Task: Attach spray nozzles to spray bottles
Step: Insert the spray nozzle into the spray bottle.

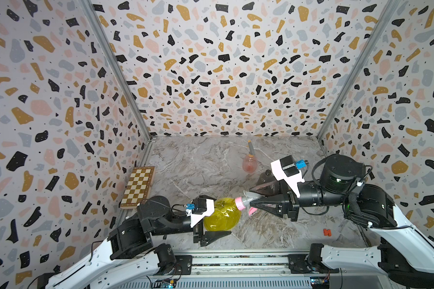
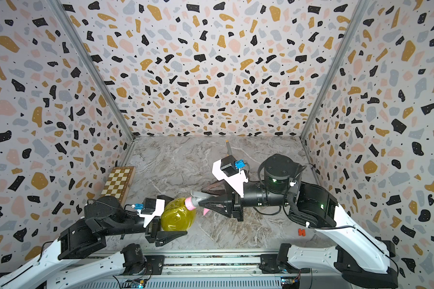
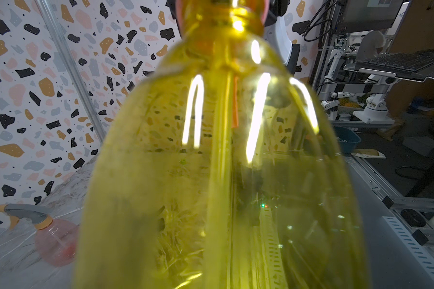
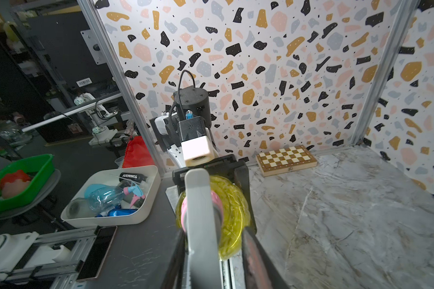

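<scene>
Left wrist view is filled by the bright yellow translucent round-bellied bottle (image 3: 161, 187), held on its side in the closed left end effector (image 1: 226, 220). Only a thin dip tube (image 3: 221, 150) shows inside. At its neck sits the grey nozzle with pink collar and trigger (image 4: 201, 200), straddled by the right end effector (image 1: 252, 195), jaws partly apart, grip uncertain. Just beyond, the smoky grey bottle (image 1: 266, 176) seems bare. Farther back, the pale pink bottle (image 1: 249, 164) already wears its grey-and-orange nozzle (image 1: 251, 149): probably one done, one under way, one left.

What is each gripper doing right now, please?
Left gripper: closed on the yellow bottle.
Right gripper: around the pink-trigger nozzle; grip cannot be told.
</scene>
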